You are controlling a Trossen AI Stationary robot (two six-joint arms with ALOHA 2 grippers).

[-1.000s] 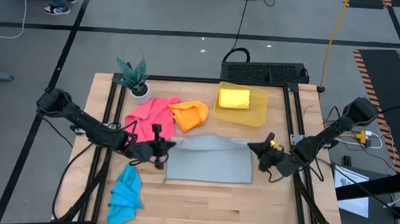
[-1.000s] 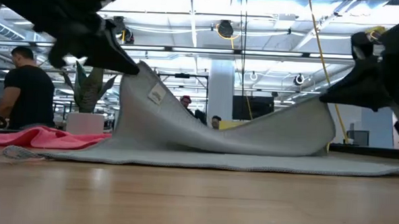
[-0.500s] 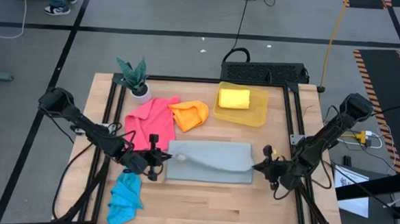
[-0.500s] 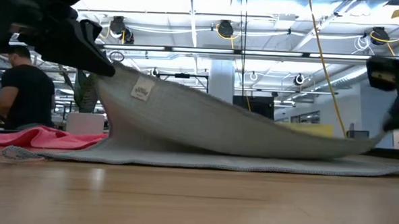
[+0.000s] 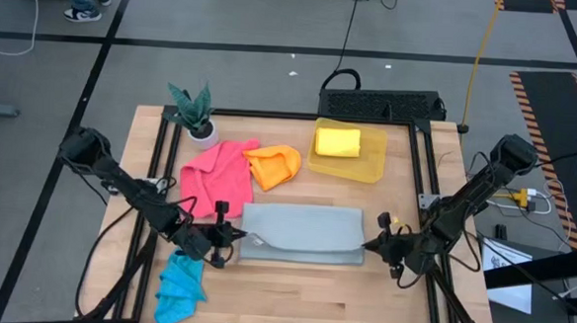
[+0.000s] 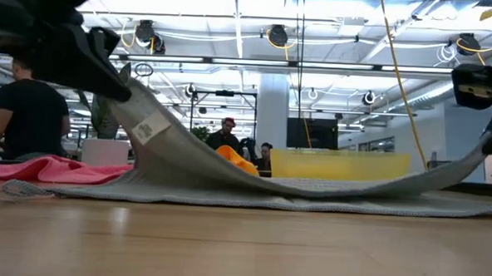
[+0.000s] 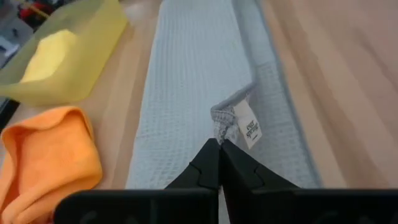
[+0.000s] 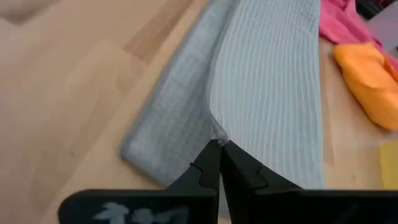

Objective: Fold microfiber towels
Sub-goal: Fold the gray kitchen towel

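left gripper [image 5: 233, 236] clamps grey towel [image 5: 305, 227] corner | right gripper [image 5: 375, 243] pinches opposite corner | waffle-weave cloth sags mid-table [image 5: 292, 290] | front edge bare wood

An open-plan robotics lab or industrial workspace: a wooden surface [image 5: 292, 280] in a black metal frame [image 5: 422, 159] stands on grey concrete floor [image 5: 227, 20] marked with tape lines; beyond it, exposed ceiling pipes [image 6: 257, 68], hanging lamps [image 6: 277, 34], and people [image 6: 26, 116] at desks.

A grey floor [image 5: 227, 20] crossed by dark lines is seen around the wooden table [image 5: 292, 290], while ceiling lamps [image 6: 277, 35], pipes and a pale column [image 6: 273, 106] are shown in the low view's upper centre.
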